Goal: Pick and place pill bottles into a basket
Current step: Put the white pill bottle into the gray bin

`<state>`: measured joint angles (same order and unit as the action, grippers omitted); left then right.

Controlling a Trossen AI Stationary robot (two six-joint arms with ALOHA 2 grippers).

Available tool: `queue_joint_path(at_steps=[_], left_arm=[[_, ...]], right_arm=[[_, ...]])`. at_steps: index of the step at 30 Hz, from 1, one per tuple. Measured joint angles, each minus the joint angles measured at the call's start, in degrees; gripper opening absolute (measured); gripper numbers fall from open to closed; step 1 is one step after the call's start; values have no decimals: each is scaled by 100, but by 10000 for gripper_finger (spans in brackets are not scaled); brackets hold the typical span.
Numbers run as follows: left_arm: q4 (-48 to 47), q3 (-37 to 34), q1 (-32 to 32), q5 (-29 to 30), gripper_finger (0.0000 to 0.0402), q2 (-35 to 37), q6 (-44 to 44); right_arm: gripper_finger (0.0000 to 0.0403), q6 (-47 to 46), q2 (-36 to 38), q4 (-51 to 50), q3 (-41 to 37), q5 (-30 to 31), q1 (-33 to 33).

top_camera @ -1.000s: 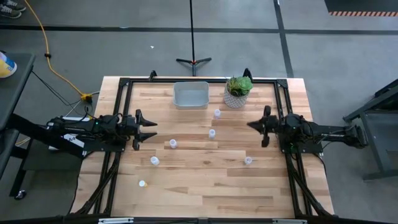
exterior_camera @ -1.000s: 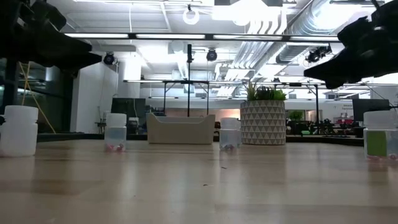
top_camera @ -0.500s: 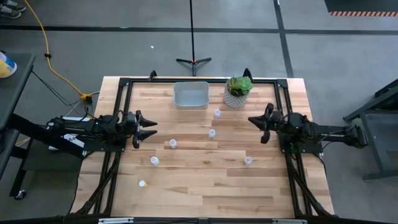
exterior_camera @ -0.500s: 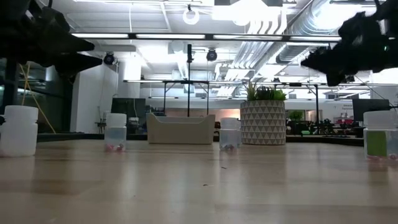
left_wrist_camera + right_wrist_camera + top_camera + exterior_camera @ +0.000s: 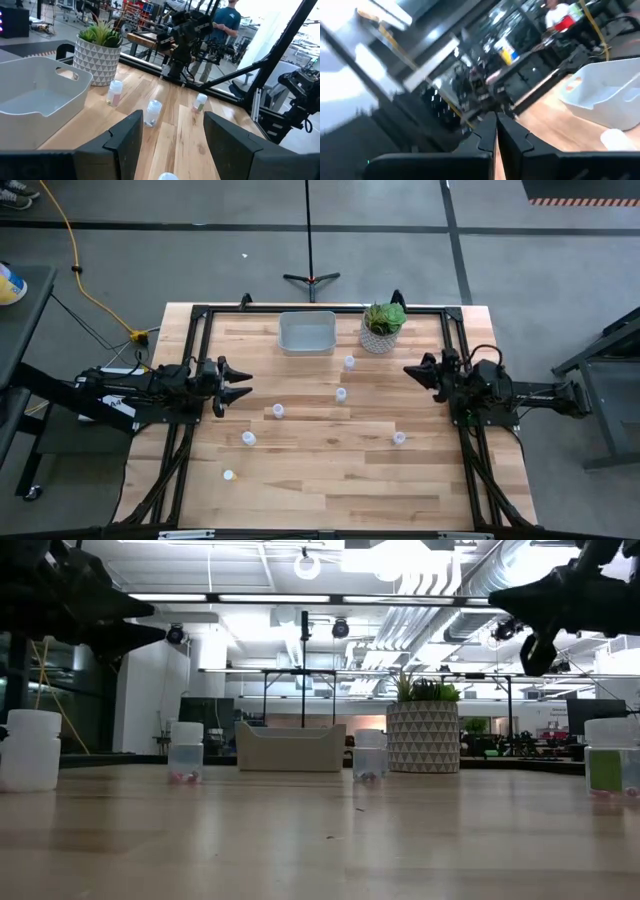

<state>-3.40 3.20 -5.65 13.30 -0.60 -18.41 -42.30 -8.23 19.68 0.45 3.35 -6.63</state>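
Six tiny white pill bottles stand upright on the wooden table, among them one (image 5: 349,362) near the plant, one (image 5: 341,394) mid-table, one (image 5: 278,411) and one (image 5: 399,438). The pale grey-blue basket (image 5: 307,332) stands at the far edge; it also shows in the left wrist view (image 5: 35,100). My left gripper (image 5: 240,385) is open and empty at the table's left side, above the wood, pointing right (image 5: 172,125). My right gripper (image 5: 410,372) hangs above the right side, pointing left, its fingers together (image 5: 496,122) and empty.
A green plant in a white patterned pot (image 5: 383,327) stands right of the basket. A black frame (image 5: 200,315) runs round the table's edges. More bottles stand at the near left (image 5: 248,439) (image 5: 229,475). A person (image 5: 227,20) stands beyond the table's right side.
My right gripper has risen and turned at the wrist while drawing back a little toward the table's right and far edges. My left gripper has barely shifted. No bottle has moved.
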Motion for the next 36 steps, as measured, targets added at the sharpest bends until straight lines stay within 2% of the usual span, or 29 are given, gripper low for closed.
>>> queue_joint_path(at_steps=[5, 9, 14, 16, 22, 29, 32, 36], left_arm=[[-17, 0, 0, 127, 244, 0, 9], [-21, 0, 1, 304, 244, 0, 9], [-135, 0, 2, 497, 244, -4, 9], [-132, 0, 2, 509, 244, -2, 9], [-133, 0, 2, 537, 244, -2, 9], [-131, 0, 0, 539, 244, -2, 9], [-132, 0, 2, 540, 244, -2, 9], [-132, 0, 2, 544, 244, -2, 7]], right_arm=[[7, -64, -130, -192, 0, 791, -2], [13, -132, -366, -45, 32, 1151, 0], [65, 427, -963, 290, 693, 1319, 1], [92, 767, -1369, 183, 1149, 1284, 36], [169, 2113, -2860, -1037, 2453, 1429, 240], [254, 2588, -4523, -1378, 3488, 1396, 308], [275, 2763, -5150, -1387, 3765, 1355, 306], [281, 2827, -5948, -1388, 3991, 1301, 306]])
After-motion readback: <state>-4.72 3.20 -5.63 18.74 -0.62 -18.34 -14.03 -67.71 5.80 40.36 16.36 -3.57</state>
